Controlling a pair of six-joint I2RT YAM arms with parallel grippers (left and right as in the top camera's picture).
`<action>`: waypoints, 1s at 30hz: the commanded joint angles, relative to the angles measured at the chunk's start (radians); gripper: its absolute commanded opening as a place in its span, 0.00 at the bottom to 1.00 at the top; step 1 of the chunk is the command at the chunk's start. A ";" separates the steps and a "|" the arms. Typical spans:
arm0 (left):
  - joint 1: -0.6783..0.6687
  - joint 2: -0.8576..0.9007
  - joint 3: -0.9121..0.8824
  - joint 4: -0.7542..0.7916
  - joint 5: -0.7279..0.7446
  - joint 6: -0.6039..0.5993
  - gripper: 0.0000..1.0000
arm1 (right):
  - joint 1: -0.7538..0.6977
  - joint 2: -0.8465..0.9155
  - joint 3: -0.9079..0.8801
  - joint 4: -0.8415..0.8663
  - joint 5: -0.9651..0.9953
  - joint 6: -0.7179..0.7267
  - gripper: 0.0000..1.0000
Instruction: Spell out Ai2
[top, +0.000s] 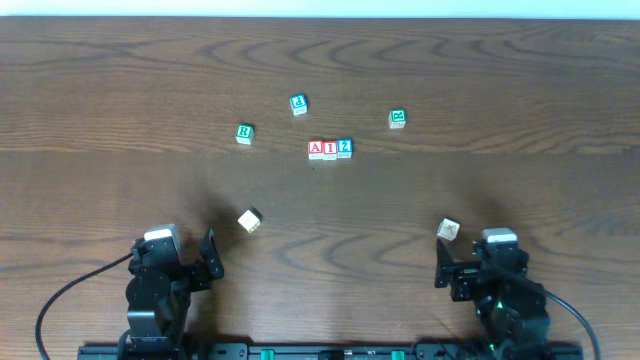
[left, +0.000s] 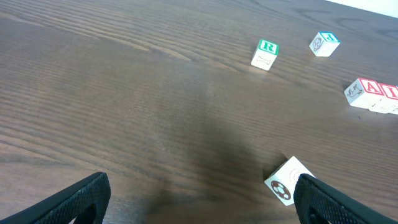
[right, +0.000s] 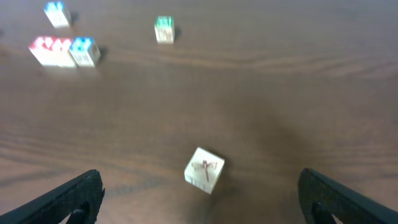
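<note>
Three pale cubes stand touching in a row at the table's middle: the red "A" cube (top: 316, 149), the red "I" cube (top: 330, 149) and the blue "2" cube (top: 345, 147). The "A" cube (left: 365, 91) and part of the "I" cube (left: 390, 94) show at the right edge of the left wrist view. The row shows blurred at the upper left of the right wrist view, the red pair (right: 52, 50) beside the blue "2" cube (right: 84, 51). My left gripper (top: 190, 262) is open and empty near the front left. My right gripper (top: 462, 268) is open and empty near the front right.
A green "R" cube (top: 244, 133), a blue "d" cube (top: 298, 104) and a green-marked cube (top: 397, 118) lie behind the row. A soccer-ball cube (top: 249, 220) lies ahead of my left gripper. A dragonfly cube (top: 448, 229) lies ahead of my right gripper.
</note>
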 joint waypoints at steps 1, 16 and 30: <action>0.005 -0.006 -0.011 0.002 0.000 0.014 0.95 | -0.009 -0.011 -0.040 0.005 -0.002 -0.014 0.99; 0.005 -0.006 -0.011 0.003 0.000 0.014 0.95 | -0.009 -0.011 -0.063 -0.010 -0.027 -0.009 0.99; 0.005 -0.006 -0.011 0.002 0.000 0.014 0.96 | -0.009 -0.011 -0.063 -0.010 -0.027 -0.009 0.99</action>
